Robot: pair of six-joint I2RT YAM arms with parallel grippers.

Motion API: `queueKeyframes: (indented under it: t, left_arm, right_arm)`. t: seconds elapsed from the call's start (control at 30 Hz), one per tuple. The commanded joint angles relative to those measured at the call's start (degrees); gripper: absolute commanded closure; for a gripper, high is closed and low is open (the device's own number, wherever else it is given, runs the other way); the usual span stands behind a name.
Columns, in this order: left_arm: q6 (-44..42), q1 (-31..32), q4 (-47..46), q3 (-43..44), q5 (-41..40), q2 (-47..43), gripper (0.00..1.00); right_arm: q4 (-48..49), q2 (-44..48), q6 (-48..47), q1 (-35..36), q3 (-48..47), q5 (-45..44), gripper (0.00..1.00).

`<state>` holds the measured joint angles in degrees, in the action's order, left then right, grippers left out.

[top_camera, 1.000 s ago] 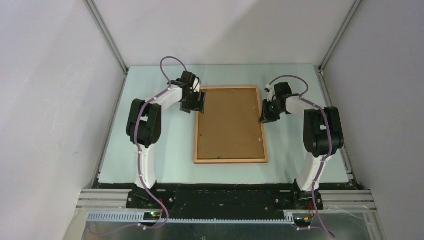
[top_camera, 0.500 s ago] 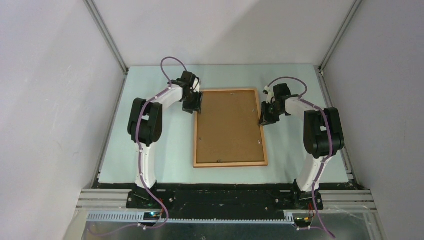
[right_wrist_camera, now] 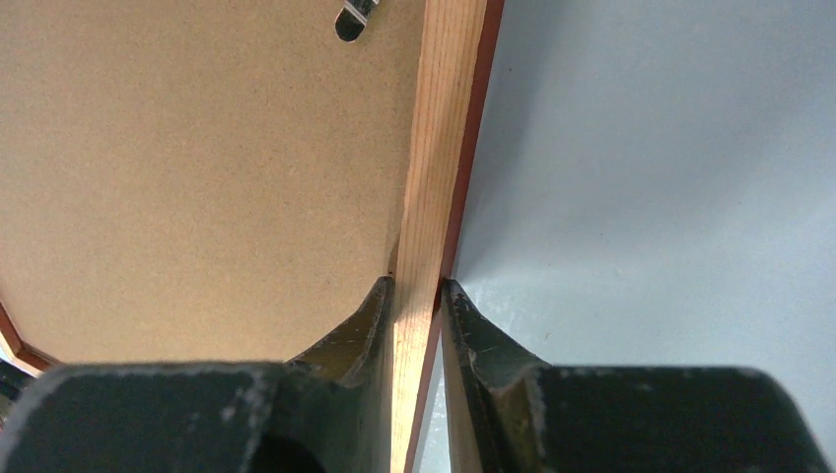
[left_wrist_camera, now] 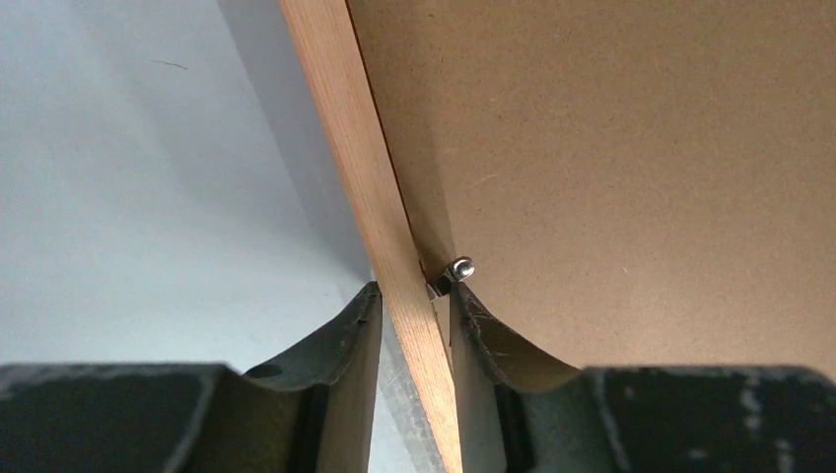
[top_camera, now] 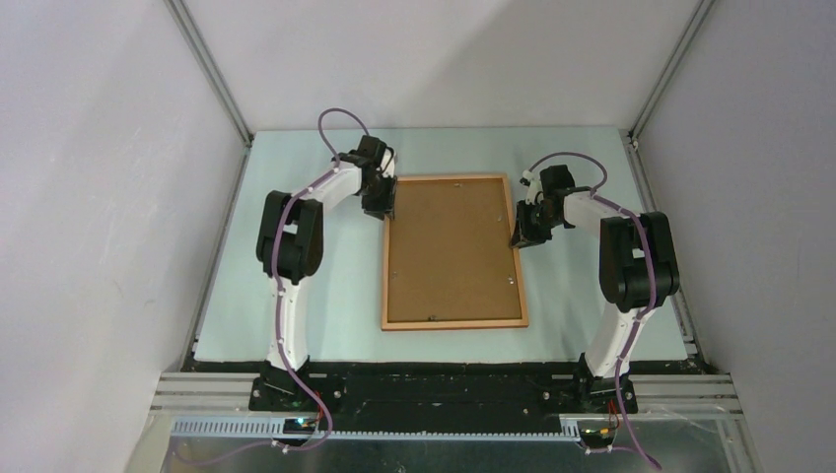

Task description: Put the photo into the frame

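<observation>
When seen from above, left gripper (top_camera: 383,209): closing in from wide open, not yet shut on the left rail of the frame (top_camera: 453,322) near its far corner.
right gripper (top_camera: 521,235): clamped as before on the opposite rail.
frame: back-up on the table (top_camera: 296,296), spanning between both sets of jaws, brown backing board (top_camera: 453,246) filling it.
left wrist view: frame (left_wrist_camera: 380,197) rail between both fingers (left_wrist_camera: 355,330), not yet squeezed; backing board (left_wrist_camera: 631,148) inboard of the jaws, metal tab (left_wrist_camera: 459,267) just ahead of the inner finger.
right wrist view: frame (right_wrist_camera: 434,148) rail gripped by closed jaws; backing board (right_wrist_camera: 197,148) inboard, turn clip (right_wrist_camera: 353,14) well ahead.
photo: not visible anywhere; under the board or not, cannot tell.
task: right side held, left gripper still closing, likely to lift or turn the frame next; insertion unconfirmed.
</observation>
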<state>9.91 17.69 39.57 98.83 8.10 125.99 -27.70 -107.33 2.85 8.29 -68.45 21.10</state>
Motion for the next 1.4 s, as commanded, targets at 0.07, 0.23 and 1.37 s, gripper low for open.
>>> queueKeyframes:
  t: [0.07, 0.23, 1.37]
  left_arm:
    - [-1.7, -0.5, -1.4, 2.6, -0.7, 1.5, 0.69]
    - [-2.5, -0.6, -1.4, 2.5, -1.1, 1.2, 0.74]
    - [-6.7, -0.6, -1.3, 2.5, -3.6, -0.8, 0.43]
  right_arm:
    - [-2.8, 0.6, -1.6, 0.0, 0.4, 3.3, 1.0]
    - [-2.9, 0.4, -1.5, -0.1, 0.4, 3.4, 1.0]
    - [-2.9, -0.6, -1.9, -1.7, 0.4, 5.0, 1.0]
